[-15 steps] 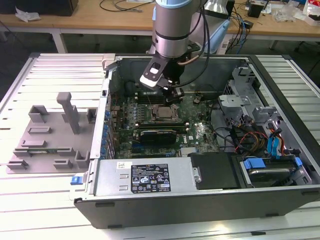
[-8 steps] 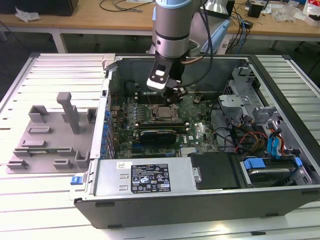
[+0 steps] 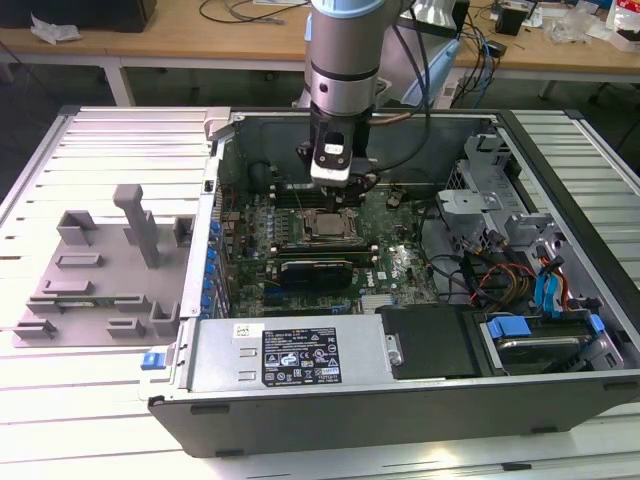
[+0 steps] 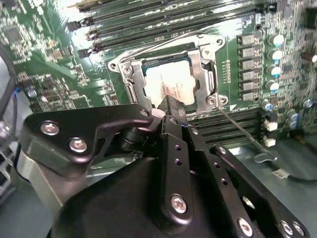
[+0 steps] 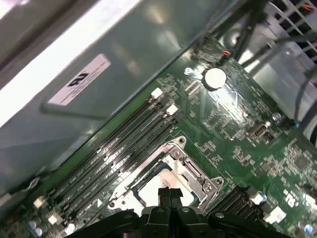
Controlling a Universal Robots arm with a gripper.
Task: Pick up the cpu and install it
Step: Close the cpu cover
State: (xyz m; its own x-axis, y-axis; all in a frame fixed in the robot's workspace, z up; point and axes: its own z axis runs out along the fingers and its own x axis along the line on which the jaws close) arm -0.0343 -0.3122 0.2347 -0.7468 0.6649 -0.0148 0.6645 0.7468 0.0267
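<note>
Over open black computer case (image 3: 400, 395) on slatted pale worktop (image 3: 100, 140), exterior view: arm's black gripper (image 3: 338, 195) hangs just above small silver-topped square cpu (image 3: 322, 226), seated on green motherboard (image 3: 400, 265).

Second wrist view: gripper (image 4: 171, 105) narrow, fingertips (image 4: 174, 110) together, holding nothing, over cpu (image 4: 168, 79) inside metal socket frame (image 4: 205, 74); contact unclear.

First wrist view: gripper (image 5: 168, 194) above cpu (image 5: 151, 187); long black memory slots (image 5: 114, 153) beside frame (image 5: 190, 171).
</note>
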